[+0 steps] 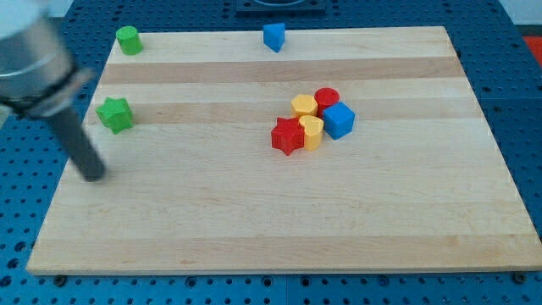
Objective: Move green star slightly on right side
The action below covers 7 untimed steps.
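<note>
The green star [114, 113] lies near the left edge of the wooden board [279, 220]. My tip [92, 174] stands on the board below and slightly left of the green star, apart from it by a short gap. The dark rod rises from the tip toward the view's upper left, where the blurred arm body fills the corner.
A green cylinder [129, 40] sits at the top left corner. A blue block [273, 36] sits at the top edge. A cluster at the centre holds a red star [288, 135], two yellow blocks [305, 106] [312, 131], a red cylinder [327, 97] and a blue cube [339, 120].
</note>
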Each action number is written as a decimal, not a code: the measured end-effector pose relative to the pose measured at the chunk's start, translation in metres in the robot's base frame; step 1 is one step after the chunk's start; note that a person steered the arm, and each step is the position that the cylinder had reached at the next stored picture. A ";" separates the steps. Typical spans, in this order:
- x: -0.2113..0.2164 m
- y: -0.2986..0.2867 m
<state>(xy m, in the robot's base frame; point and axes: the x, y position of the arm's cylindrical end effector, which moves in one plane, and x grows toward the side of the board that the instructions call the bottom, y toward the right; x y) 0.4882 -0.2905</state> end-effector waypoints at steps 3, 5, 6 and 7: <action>-0.091 -0.014; -0.114 0.009; -0.113 -0.013; -0.112 -0.014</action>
<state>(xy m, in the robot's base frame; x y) 0.3759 -0.3041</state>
